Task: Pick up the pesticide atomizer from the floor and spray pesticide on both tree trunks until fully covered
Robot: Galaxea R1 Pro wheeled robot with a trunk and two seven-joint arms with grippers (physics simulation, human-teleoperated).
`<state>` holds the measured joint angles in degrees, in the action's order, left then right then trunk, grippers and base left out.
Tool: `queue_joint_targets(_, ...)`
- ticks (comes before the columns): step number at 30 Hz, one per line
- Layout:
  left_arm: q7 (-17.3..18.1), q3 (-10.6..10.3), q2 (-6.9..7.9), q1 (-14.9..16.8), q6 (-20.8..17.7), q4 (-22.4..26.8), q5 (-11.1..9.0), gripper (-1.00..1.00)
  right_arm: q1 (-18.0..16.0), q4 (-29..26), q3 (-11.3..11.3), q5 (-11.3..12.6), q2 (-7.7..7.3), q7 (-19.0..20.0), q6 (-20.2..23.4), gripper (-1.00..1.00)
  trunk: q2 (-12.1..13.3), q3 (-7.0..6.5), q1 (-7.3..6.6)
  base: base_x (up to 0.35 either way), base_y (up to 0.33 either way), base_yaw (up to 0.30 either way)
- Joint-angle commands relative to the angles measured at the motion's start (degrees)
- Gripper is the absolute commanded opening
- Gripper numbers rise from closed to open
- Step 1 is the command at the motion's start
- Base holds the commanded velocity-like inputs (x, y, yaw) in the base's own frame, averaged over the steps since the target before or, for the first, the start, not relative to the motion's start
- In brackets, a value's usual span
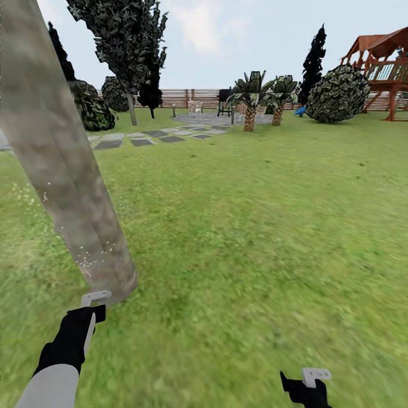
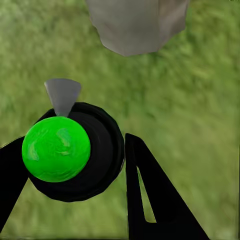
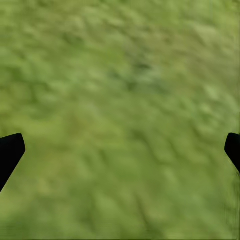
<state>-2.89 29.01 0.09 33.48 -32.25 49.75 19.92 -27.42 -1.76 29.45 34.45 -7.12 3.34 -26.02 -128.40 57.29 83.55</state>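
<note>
Between the black fingers (image 2: 150,195) of the left gripper (image 2: 75,165) sits the pesticide atomizer (image 2: 75,150), its bright green round cap against a black body, a grey nozzle pointing towards the base of the tree trunk (image 2: 135,25); the fingers are closed on it from both sides. Seen from the head, that left gripper (image 1: 90,306) hovers just beside the foot of the thick mottled trunk (image 1: 62,170), which leans up and away, with pale specks on its lower bark. Low at the other side, the right gripper (image 1: 309,382) hangs over bare grass, its fingertips (image 3: 10,152) spread wide and holding nothing. Beyond, the lawn (image 1: 255,226) runs to grey stepping stones (image 1: 147,136), two short palms (image 1: 263,99), a round bush (image 1: 338,93), a wooden playset (image 1: 385,62), the second tree (image 1: 127,45) and the slatted fence (image 1: 187,97)
</note>
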Motion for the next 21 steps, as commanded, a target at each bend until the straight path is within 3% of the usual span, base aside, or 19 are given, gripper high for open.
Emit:
queue_joint_targets(1, 0.0, 0.0, 0.0, 0.0, 0.0, 0.0, 0.0, -1.0, 0.0, 0.0, 0.0, 0.0, 0.0, 0.0, 0.0, 1.0, 0.0, 0.0, 0.0, 0.145, -0.268, 0.152)
queue_joint_targets(8, 0.0, 0.2, 0.06, 0.0, 0.0, 0.1, 0.0, -1.0, 0.0, 0.0, 0.0, 0.0, 0.0, 0.0, 0.0, 1.0, 0.0, 0.0, 0.0, 0.151, -0.268, 0.045)
queue_joint_targets(21, 0.0, 0.2, 0.09, 0.0, 0.0, 0.5, 0.0, -1.0, 0.0, 0.0, 0.0, 0.0, 0.35, 0.0, 0.0, 1.0, 0.0, 0.0, 0.0, 0.114, -0.269, 0.269)
